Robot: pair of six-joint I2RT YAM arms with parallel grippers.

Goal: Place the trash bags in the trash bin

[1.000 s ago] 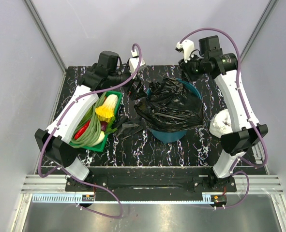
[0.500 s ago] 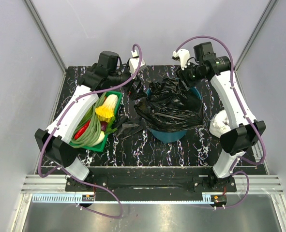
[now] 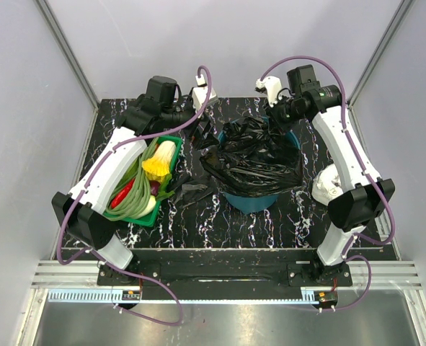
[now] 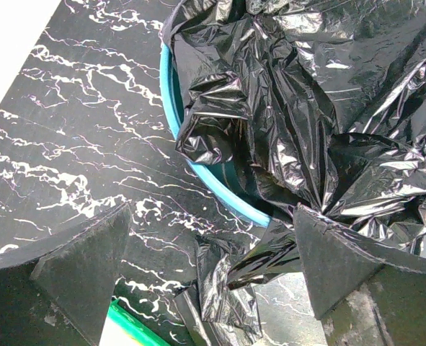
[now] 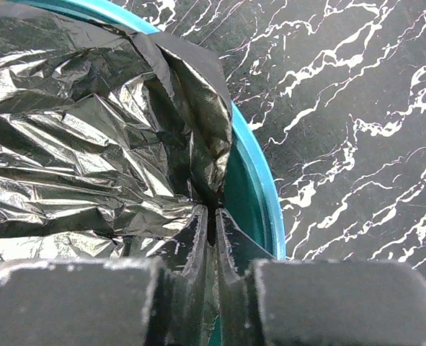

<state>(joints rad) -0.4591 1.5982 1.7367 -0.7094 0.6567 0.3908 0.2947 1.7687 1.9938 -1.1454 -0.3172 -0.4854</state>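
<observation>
At middle of desk [image 3: 220,223], big trash bag [image 3: 254,162] heaped over trash bin [image 3: 250,202], teal rim partly showing. Pinched at far rim by right gripper [image 5: 214,216], jaws clenched on film. Small trash bag [image 3: 192,192] on desk beside bin, near vegetable tray [image 3: 146,218]. Left gripper [image 4: 211,209] above, jaws released.

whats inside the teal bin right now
A crumpled black trash bag fills the bin and spills over its rim. The film hides the bin's floor.

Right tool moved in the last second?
Yes. In the top view the right tool has shifted nearer, to the far rim of the trash bin, closing on the trash bag.
</observation>
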